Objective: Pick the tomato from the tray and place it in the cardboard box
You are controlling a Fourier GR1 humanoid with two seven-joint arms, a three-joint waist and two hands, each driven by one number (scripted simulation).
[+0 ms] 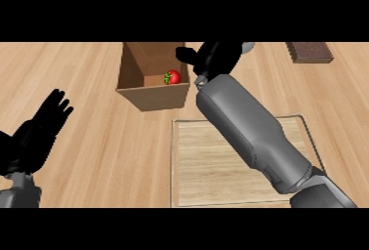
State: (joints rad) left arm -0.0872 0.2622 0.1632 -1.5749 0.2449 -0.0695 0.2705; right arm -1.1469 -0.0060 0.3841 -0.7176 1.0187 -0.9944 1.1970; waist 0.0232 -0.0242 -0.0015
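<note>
Where the pale wood-grain counter [93, 146] meets the view's left edge, the left hand [36, 134] rests with its black fingers straight and fanned upward, holding nothing, above a stub of grey forearm. Right of it stands one cardboard box [153, 95], brown, matte, long and rectangular, its top open and its walls plain. One tomato [172, 77] lies inside on the box floor, against the right wall near the front end; it is small, round and glossy red with a green stalk. Just right of the box's rim hangs the right hand [210, 57], black, fingers relaxed and apart, gripping nothing, close to the tomato but not touching it. Its smooth grey forearm [249, 129] runs diagonally down to the lower right, crossing one flat square tray [216, 171] of light wood with a thin pale rim. At the far upper right lies one dark brown block [310, 52], rectangular, partly cut off by the view.
</note>
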